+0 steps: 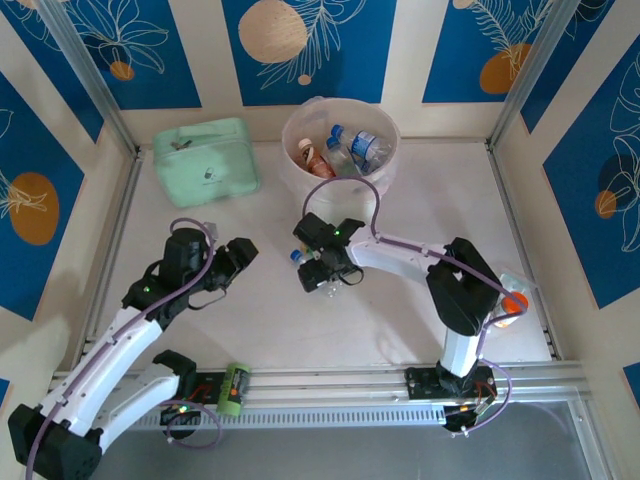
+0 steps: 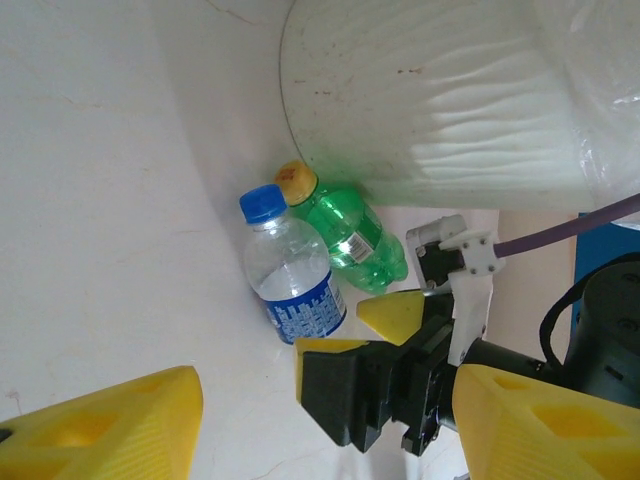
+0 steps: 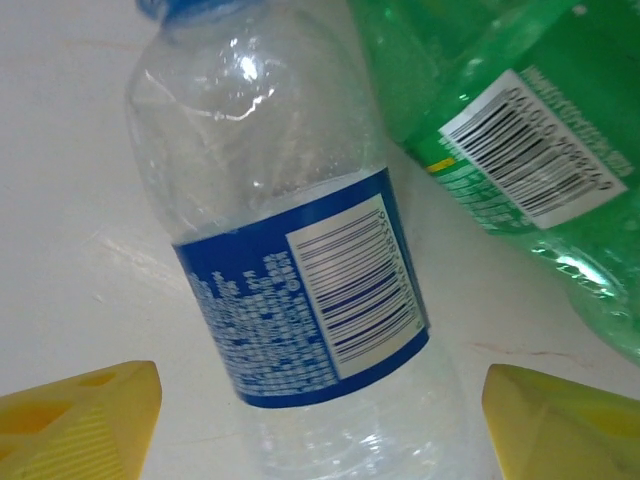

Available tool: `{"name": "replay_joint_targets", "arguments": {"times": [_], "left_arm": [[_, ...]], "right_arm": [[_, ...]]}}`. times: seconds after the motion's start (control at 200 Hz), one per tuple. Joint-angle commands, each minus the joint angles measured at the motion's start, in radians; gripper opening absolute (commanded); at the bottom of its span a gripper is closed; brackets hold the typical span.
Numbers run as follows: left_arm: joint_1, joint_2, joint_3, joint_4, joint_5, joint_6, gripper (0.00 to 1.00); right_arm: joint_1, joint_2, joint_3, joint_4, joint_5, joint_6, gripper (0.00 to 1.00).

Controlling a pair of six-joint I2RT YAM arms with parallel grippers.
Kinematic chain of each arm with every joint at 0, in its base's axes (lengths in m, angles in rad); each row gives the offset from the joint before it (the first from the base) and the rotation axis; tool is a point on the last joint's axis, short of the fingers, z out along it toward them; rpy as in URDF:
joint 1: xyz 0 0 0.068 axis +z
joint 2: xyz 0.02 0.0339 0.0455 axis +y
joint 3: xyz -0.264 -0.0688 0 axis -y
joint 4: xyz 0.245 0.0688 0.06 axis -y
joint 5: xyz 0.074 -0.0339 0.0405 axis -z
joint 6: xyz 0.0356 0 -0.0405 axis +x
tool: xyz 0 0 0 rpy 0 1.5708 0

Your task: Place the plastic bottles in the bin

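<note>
Mint-green zip pouch (image 1: 205, 160) far left, white table (image 1: 440, 200), blue leaf-patterned walls (image 1: 345, 45)

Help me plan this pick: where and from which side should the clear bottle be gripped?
I'd grip the clear bottle across its labelled middle, from above. It lies flat on the table, round-sided, and the green bottle, close at the neck end, angles away lower down.

You've got white shells on the left arm (image 1: 100, 355), black housings at every joint, and a purple cable (image 1: 185, 222) running its length. The right arm (image 1: 385, 258) has the same livery and its own purple lead. Tiny green lights (image 1: 148, 291) glow near both wrists. The left tool (image 1: 238, 252) and right tool (image 1: 322, 278) have black bodies. Their fingers (image 3: 80, 420) are bright yellow wedges with ribbed faces. There's also a white bracket (image 2: 470, 255) with screws on the right wrist.
</note>
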Motion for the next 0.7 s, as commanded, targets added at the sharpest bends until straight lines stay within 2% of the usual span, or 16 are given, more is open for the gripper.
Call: {"name": "replay_joint_targets", "arguments": {"times": [0.0, 0.345, 0.695], "left_arm": [[0.009, 0.009, -0.011, 0.036, 0.023, -0.008, 0.66], [0.010, 0.013, -0.015, 0.043, 0.023, -0.012, 0.67], [0.016, 0.008, -0.022, -0.004, -0.009, -0.025, 0.70]], "right_arm": [[0.014, 0.027, 0.039, -0.051, -0.015, -0.019, 0.84], [0.042, 0.162, 0.140, -0.128, 0.003, -0.029, 0.81], [0.055, 0.168, 0.159, -0.150, 0.028, -0.023, 0.68]]}}
